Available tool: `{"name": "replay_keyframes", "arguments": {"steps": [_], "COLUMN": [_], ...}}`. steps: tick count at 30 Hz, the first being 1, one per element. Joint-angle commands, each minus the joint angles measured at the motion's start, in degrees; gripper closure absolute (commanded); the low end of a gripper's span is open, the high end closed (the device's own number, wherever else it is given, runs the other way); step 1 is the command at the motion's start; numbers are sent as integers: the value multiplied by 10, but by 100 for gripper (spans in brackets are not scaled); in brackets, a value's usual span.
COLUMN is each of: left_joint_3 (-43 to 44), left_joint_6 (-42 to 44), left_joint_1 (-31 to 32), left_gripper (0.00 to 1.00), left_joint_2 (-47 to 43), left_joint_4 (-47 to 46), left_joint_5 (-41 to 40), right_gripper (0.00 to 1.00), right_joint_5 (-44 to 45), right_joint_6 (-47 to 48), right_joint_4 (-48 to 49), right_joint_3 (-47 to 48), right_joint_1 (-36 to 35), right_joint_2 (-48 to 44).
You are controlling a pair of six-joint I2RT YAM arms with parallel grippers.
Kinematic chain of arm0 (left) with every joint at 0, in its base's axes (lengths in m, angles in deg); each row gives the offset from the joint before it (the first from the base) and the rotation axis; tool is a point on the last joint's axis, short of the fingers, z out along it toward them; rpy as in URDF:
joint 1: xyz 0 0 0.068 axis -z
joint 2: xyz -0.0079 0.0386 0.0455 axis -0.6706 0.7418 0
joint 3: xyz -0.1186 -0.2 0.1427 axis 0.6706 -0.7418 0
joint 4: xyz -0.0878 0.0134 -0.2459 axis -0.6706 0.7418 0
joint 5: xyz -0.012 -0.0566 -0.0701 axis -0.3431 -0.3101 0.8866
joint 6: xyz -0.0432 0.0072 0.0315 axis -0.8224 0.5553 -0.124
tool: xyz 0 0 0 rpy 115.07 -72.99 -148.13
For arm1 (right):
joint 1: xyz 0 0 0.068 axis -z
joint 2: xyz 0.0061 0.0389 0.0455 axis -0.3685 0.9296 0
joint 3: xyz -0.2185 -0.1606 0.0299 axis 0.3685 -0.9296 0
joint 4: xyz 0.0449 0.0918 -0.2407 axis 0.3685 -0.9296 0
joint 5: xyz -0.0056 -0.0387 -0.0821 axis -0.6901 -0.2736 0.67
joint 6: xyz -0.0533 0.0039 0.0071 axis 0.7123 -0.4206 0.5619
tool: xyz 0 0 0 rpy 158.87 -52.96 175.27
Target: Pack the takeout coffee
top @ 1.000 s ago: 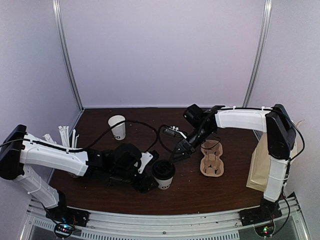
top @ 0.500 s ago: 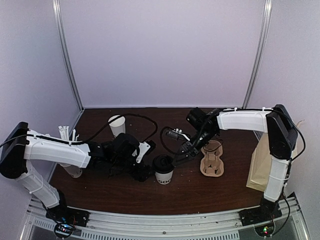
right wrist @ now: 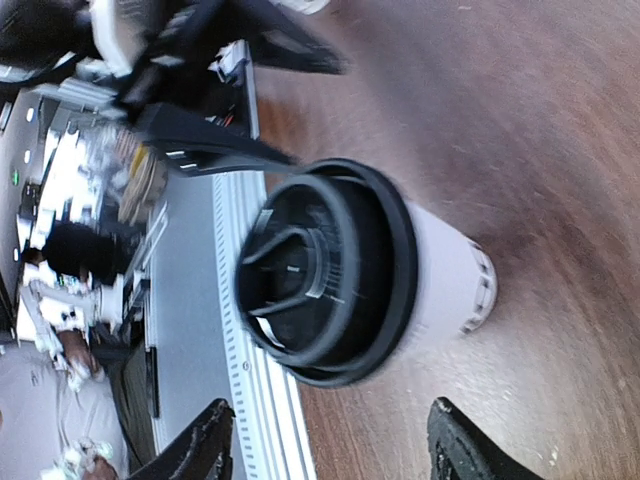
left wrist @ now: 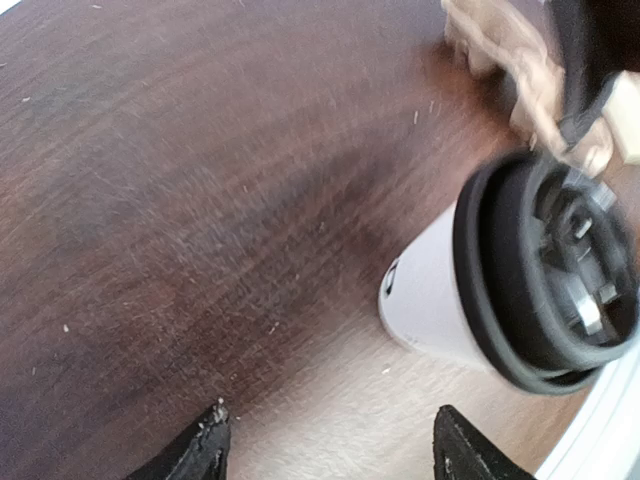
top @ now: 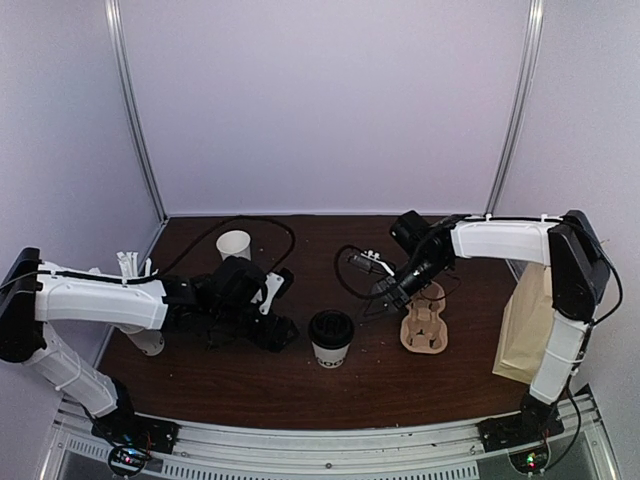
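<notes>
The takeout coffee [top: 330, 340], a white paper cup with a black lid, stands upright on the dark wood table [top: 200, 370] between the two arms. My left gripper [top: 283, 333] is just left of it, open and apart from it. In the left wrist view the takeout coffee [left wrist: 430, 300] sits ahead to the right, and the left gripper [left wrist: 330, 445] has only bare table between its fingertips. My right gripper [top: 385, 297] hangs to the cup's upper right, open. From the right wrist the coffee's lid [right wrist: 320, 270] lies beyond the right gripper [right wrist: 330, 430], not between the fingers.
A brown pulp cup carrier [top: 425, 318] lies right of the coffee, under the right arm. A brown paper bag [top: 530, 325] stands at the right edge. A plain white cup [top: 234, 245] sits at the back left, and a cup of wrapped straws [top: 130, 268] stands at the far left.
The left gripper has drawn back to the left, away from the coffee. The right gripper has pulled away to the right, toward the carrier. The cup stays standing in about the same spot.
</notes>
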Motion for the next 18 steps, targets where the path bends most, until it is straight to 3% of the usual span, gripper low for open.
{"name": "replay_keyframes", "arguments": {"steps": [1,8,18], "left_joint_3": [-5,-11,-9], "left_joint_6": [-110,-201,-218], "left_joint_1": [-3,-3,-3], "left_gripper": [31,34,39], "left_joint_2": [-46,-22,11], "left_joint_4": [-5,-91,-117], "left_joint_5": [-11,69,103], "right_gripper": [37,47,50], "right_joint_5": [21,18,1], "right_joint_6": [-58,-104,-140], "right_joint_4": [54,79,100], "right_joint_3": [-17,-3,8], "right_joint_1": [24,30,30], "right_joint_2": [-3,35,68]}}
